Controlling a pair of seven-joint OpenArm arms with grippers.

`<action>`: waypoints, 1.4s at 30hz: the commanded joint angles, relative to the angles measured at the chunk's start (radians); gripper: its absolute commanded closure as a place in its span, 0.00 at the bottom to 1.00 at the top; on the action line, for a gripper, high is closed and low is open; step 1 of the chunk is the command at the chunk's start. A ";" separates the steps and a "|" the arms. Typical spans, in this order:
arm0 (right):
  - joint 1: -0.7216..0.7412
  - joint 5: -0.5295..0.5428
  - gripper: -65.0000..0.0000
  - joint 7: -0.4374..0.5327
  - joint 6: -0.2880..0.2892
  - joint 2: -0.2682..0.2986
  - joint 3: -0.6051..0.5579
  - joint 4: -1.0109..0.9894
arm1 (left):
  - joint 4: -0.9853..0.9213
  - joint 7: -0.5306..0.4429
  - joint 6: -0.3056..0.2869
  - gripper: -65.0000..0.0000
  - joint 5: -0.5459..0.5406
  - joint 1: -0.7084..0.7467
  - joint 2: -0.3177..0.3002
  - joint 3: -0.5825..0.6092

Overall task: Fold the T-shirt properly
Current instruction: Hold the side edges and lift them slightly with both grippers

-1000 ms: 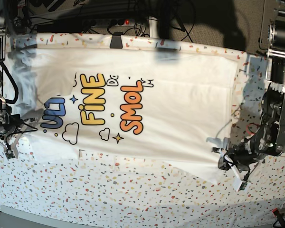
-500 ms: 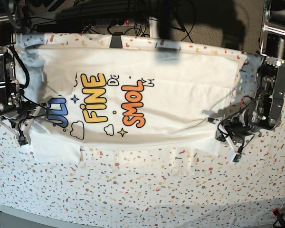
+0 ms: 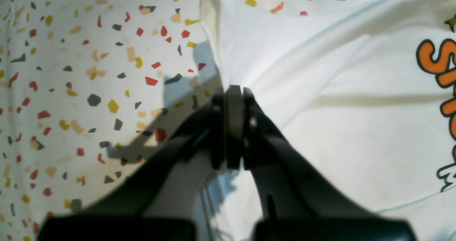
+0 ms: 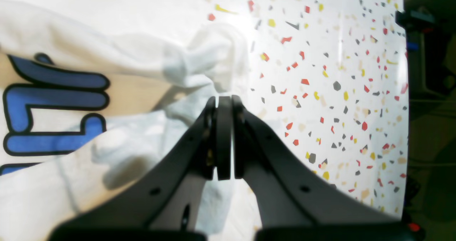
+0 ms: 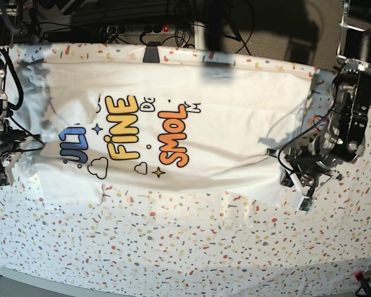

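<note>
The white T-shirt [image 5: 235, 117] lies spread across the table, print side up, with "FINE SMOL" showing. My left gripper [image 5: 295, 185], on the right of the base view, is shut on the shirt's near hem corner. The left wrist view shows the black fingers [image 3: 233, 91] pinched on that white edge [image 3: 320, 91]. On the far left of the base view my right gripper [image 5: 5, 164] is shut on bunched fabric by the sleeve. Its closed tips [image 4: 223, 100] bite a crumpled fold [image 4: 213, 56] next to the blue letters [image 4: 53, 102].
The speckled tablecloth [image 5: 173, 247] covers the table, with a wide strip of it showing along the near side. A black clamp [image 5: 151, 54] sits on the far edge, and cables hang beyond it. A red clamp [image 5: 358, 275] marks the near right corner.
Both grippers have carried the shirt's near edge toward the far side. The right gripper then shifted outward to the left of the base view, pulling the cloth tauter.
</note>
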 commanded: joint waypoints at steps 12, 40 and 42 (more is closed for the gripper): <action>0.003 0.050 1.00 0.023 0.003 0.023 0.034 0.017 | 0.018 -0.024 0.032 1.00 0.010 -0.022 -0.014 -0.007; 0.246 -0.035 0.41 0.053 0.392 0.328 -0.451 0.012 | 0.018 -0.042 0.029 1.00 0.005 -0.022 -0.011 -0.007; 0.251 -0.106 0.41 0.101 0.392 0.328 -0.509 0.011 | 0.018 -0.044 0.029 1.00 0.005 -0.022 -0.011 -0.007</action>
